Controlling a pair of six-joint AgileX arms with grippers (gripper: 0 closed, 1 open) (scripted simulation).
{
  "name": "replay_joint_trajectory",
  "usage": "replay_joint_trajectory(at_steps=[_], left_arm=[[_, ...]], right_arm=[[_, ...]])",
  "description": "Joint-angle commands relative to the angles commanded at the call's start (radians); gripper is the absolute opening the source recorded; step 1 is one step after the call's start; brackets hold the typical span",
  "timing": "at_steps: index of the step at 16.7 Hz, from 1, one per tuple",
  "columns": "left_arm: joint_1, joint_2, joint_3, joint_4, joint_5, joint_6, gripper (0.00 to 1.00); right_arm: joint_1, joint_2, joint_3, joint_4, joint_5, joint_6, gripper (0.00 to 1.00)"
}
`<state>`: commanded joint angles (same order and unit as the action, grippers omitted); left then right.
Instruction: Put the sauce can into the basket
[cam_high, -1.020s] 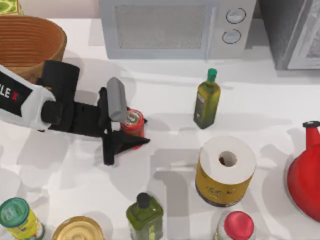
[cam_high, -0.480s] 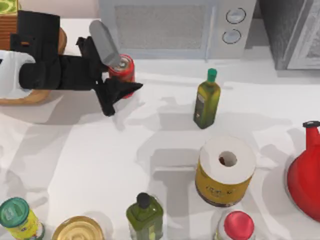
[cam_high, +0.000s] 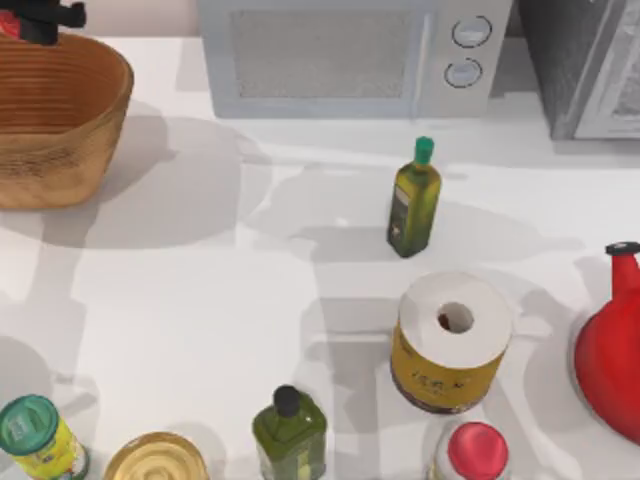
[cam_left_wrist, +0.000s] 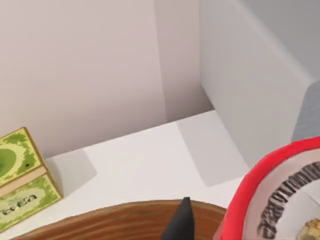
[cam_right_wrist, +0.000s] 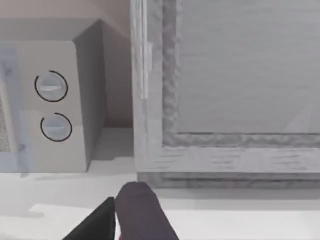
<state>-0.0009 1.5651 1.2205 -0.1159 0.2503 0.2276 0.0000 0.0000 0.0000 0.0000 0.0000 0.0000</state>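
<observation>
An AgileX arm pair works at a white table (cam_high: 200, 300) crowded with kitchen goods, a microwave (cam_high: 350, 55) standing along the far edge. The basket (cam_high: 60, 120), a big woven oval, sits at the table's far left corner. In the top view the left gripper (cam_high: 40, 15) shows as a dark shape at the frame's far left edge, just beyond the basket's far rim, with a sliver of red beside it. From the left wrist, the sauce can (cam_left_wrist: 280, 195) looms close, its red rim and label right against the camera, one dark fingertip (cam_left_wrist: 180, 225) beside it and the basket's wooden rim directly beneath; the jaws appear to be pinching the can, held upright above the rim. A green box (cam_left_wrist: 20, 175) stands on the table behind the basket. The release turns on one relation: the can hangs over the basket's far edge, so it likely needs to come slightly nearer, over the hollow, before the jaws part. The right gripper (cam_right_wrist: 125, 215) is parked out of the top view, facing the grey cabinet; whether its jaws are spread cannot be told. An oil bottle (cam_high: 413, 198) stands mid-table.
</observation>
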Motion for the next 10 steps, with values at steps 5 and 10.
replay_joint_trajectory(at_steps=[5,10], left_arm=[[0.099,-0.061,0.028,-0.116,-0.161,-0.163,0.0],[0.097,-0.053,0.027,-0.113,-0.163,-0.162,0.0]], right_arm=[[0.0,0.0,0.0,0.0,0.0,0.0,1.0],[0.0,0.0,0.0,0.0,0.0,0.0,1.0]])
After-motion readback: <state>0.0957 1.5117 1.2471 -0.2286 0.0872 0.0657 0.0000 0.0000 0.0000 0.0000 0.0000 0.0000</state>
